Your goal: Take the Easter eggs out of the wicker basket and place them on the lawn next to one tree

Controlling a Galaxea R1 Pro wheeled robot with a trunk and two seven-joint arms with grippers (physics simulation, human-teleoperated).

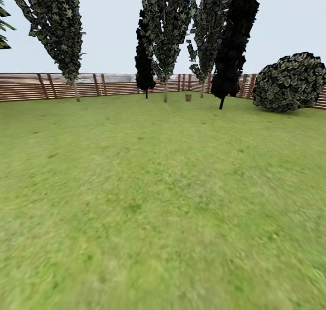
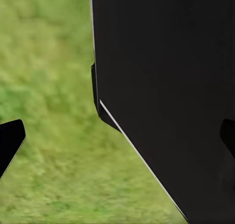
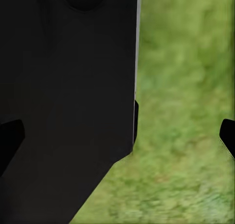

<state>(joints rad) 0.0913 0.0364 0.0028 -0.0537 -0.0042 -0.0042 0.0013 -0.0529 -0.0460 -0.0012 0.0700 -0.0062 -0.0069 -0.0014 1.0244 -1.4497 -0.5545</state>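
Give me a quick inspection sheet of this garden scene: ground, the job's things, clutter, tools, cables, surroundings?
Surface: lawn, flat mottled green grass.
Job's things: wicker basket far off near the fence, beside a pale-trunked tree; eggs too small to tell.
Clutter: nothing seen.
Tools: left tool and right tool open, holding nothing, above grass beside the robot's dark body.
Cables: nothing seen.
Surroundings: brown slat fence, round bush, black tree.

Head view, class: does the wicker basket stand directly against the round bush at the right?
No: the wicker basket stands apart from the bush, near the pale-trunked trees by the fence.
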